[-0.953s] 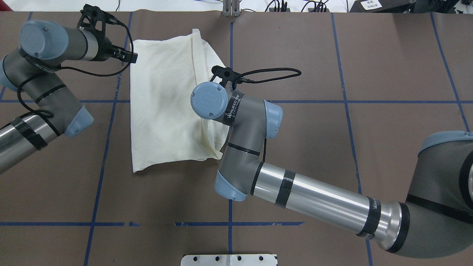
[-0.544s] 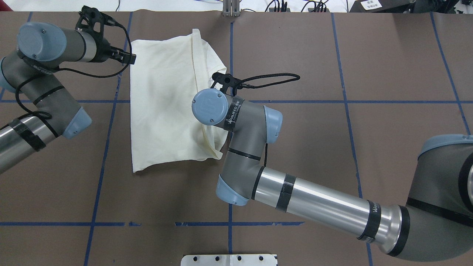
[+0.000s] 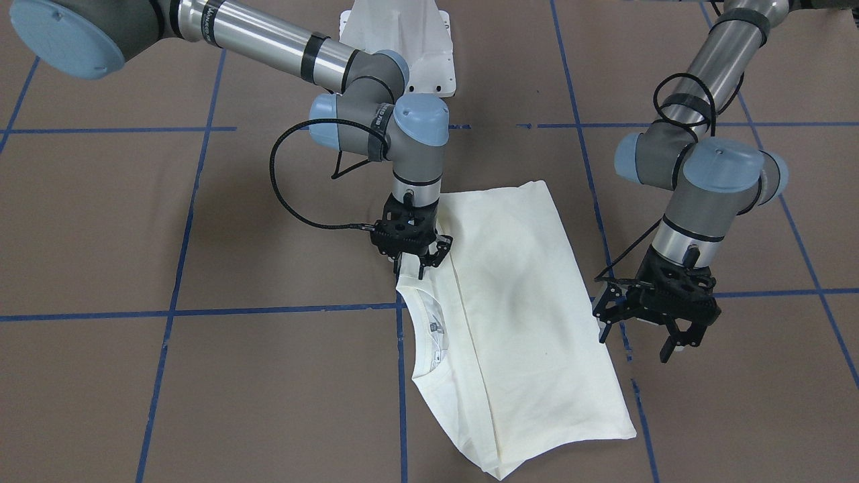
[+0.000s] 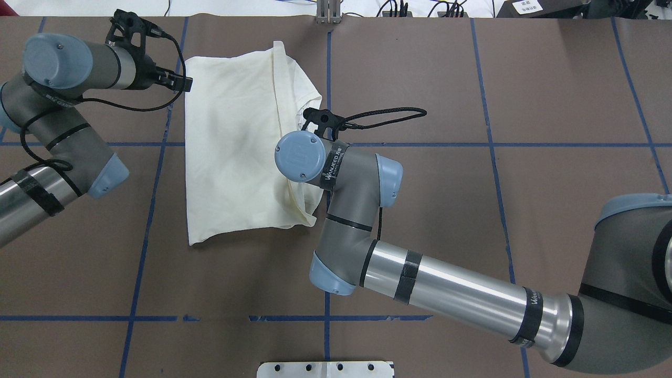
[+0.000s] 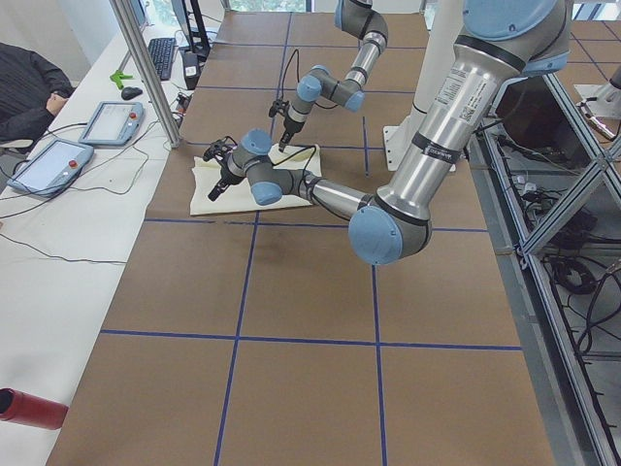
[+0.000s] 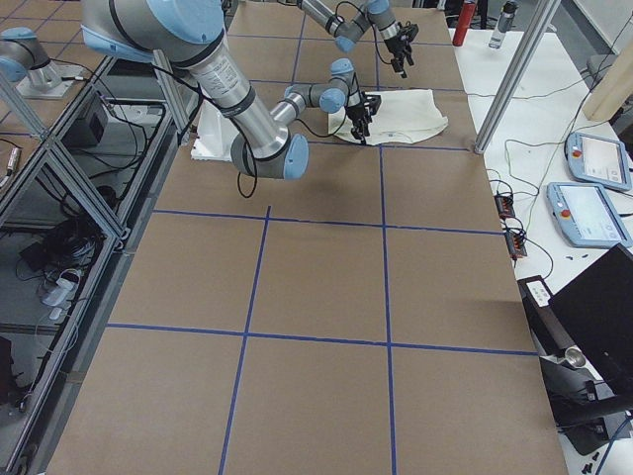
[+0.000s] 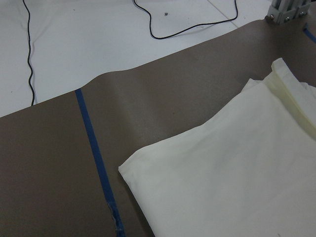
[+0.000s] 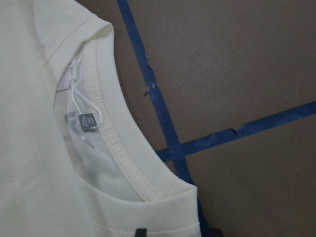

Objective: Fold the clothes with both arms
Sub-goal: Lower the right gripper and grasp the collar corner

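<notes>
As it lies now, T-shirt (image 3: 523,302): flat on brown table cover (image 3: 201,376), btwn the two arms. Plain cream side up, print not seen. Long narrow panel w/ a fold edge running lengthwise.
Neck (image 8: 118,143): ribbed, at the edge on the R arm's side, over a blue tape line (image 3: 401,376). Small grey tag (image 8: 88,122) hangs inside.
R gripper (image 3: 417,263): tips down at the shoulder edge just beside the neck, touching or nearly touching cloth. Part open, not clenched on it.
L gripper (image 3: 637,335): released, fingers spread, nothing in them. Hovers just beside the opposite long edge, off the cloth.
Stage (judged): mid-fold, next lift not yet begun.
Risk 1: R pinch takes top layer only, so layers peel apart and the lengthwise fold opens.
Risk 2: L closes short of the edge, so it grabs nothing or snags the table cover.
Risk 3: one side lifts alone, so the panel skews and corners misalign.
Risk 4: R wrist cable loop (image 3: 282,174) drags on cloth.
Containers: none for the shirt in view. Red bottle (image 6: 465,18) and grey bottle (image 6: 506,18) on side bench, contents can't tell.
</notes>
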Robot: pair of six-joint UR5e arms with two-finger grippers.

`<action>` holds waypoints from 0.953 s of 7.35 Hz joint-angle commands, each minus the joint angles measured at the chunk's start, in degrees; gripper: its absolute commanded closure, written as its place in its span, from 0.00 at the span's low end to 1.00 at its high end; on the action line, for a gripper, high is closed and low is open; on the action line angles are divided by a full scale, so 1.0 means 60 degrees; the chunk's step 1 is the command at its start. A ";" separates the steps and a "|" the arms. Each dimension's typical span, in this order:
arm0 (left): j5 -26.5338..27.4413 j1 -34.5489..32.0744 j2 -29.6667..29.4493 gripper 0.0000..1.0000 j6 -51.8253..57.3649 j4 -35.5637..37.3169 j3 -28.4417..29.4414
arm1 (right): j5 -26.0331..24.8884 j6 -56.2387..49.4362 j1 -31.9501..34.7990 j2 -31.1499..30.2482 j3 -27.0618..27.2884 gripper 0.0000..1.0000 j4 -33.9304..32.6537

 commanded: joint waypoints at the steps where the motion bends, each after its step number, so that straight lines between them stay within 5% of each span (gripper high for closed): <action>1: 0.0000 0.0002 0.0001 0.00 -0.0031 -0.0022 0.0000 | 0.0000 -0.0147 -0.0001 -0.0047 0.0008 0.49 -0.0055; 3: 0.0000 0.0002 0.0001 0.00 -0.0046 -0.0022 0.0015 | -0.0014 -0.0046 -0.0001 -0.0018 0.0023 1.00 -0.0055; 6: 0.0000 0.0002 -0.0014 0.00 -0.0060 -0.0036 0.0000 | 0.0015 -0.0074 0.0028 -0.0017 0.0139 1.00 -0.0114; 7: 0.0000 0.0016 0.0001 0.00 -0.0060 -0.0036 0.0000 | 0.0073 -0.0117 0.0028 -0.0482 0.0865 1.00 -0.0375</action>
